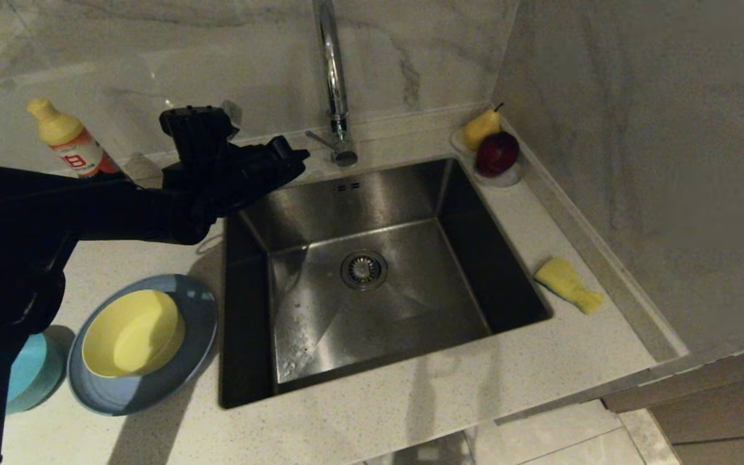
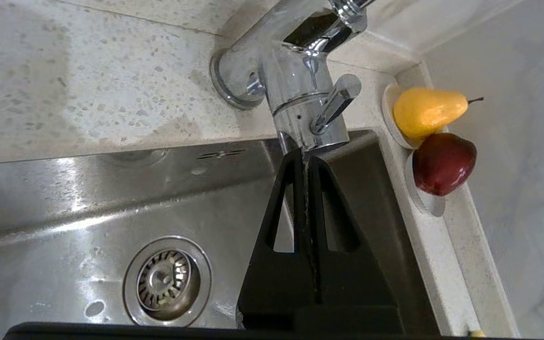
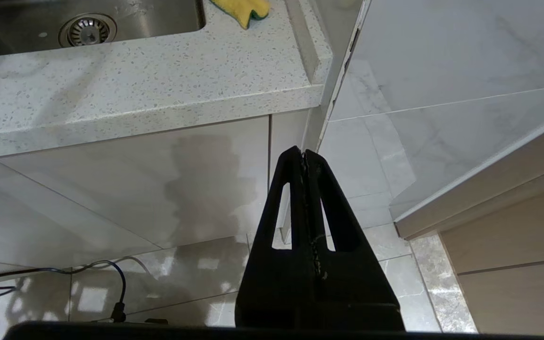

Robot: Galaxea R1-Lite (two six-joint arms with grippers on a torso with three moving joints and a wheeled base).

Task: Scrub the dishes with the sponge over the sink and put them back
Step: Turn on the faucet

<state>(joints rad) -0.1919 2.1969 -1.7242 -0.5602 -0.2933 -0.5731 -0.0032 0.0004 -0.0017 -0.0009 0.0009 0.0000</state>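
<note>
Inside plate [image 1: 197, 323], yellow bowl [image 1: 133, 332], sink [image 1: 411, 194] bare

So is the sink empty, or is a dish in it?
Empty: the sink shows only its bare steel floor and drain strainer; the yellow bowl sits in the plate on the counter.

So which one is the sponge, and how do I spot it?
Find the big steel sink in the counter. On the counter strip along its right side, nearer the front than the fruit dish, lies the sponge. It is flat, waisted and yellow, while the yellow pear is round, stemmed and sits beside a red apple.
</note>
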